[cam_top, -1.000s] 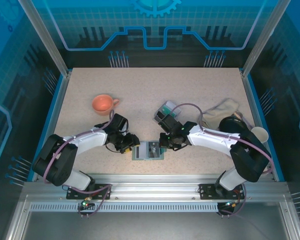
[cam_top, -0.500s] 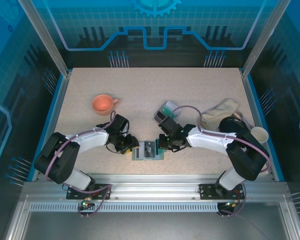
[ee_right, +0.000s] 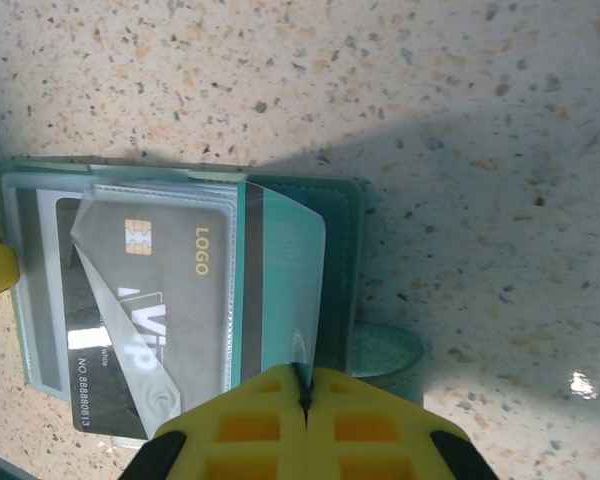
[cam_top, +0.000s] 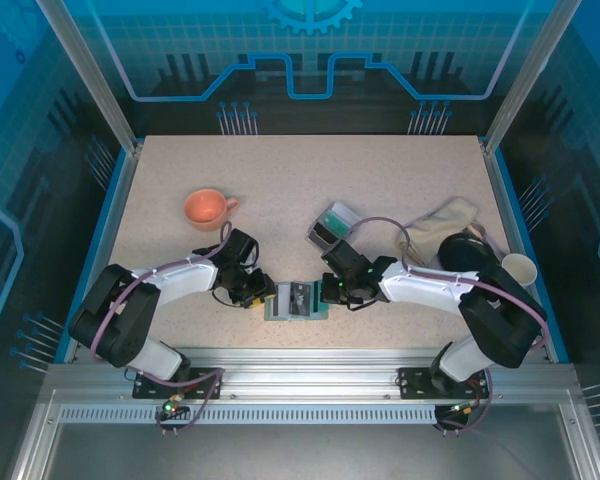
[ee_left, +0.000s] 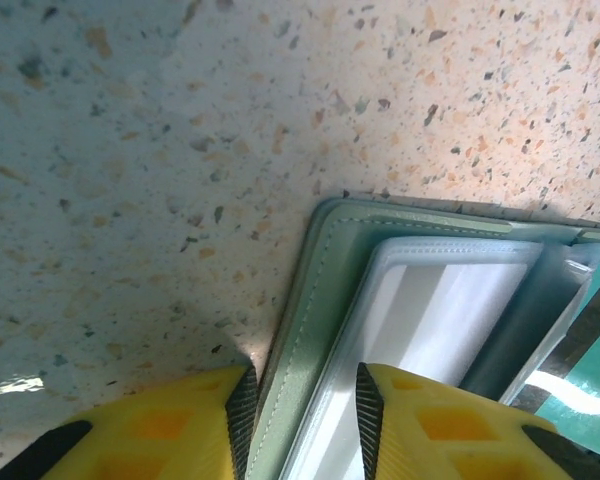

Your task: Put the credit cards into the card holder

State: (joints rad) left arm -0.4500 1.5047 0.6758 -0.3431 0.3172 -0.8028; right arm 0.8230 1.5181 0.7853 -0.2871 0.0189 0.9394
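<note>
1 high downward view — 2 close wrist views share the card holder (ee_left: 305, 300).

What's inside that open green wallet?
In the sage-green folding wallet, clear sleeves hold a dark grey chip card printed LOGO and a teal plastic card partly in. The right gripper hides the teal one's lower end.

My left arm (cam_top: 175, 280) and right arm (cam_top: 430, 288) are white shells with bulky black joints, a thin purple cable (cam_top: 378, 220) trailing along each. My fingers (ee_left: 160, 430) are yellow, moulded with boxy recesses, and edged with ribbed black pads (ee_left: 243, 400).
</note>
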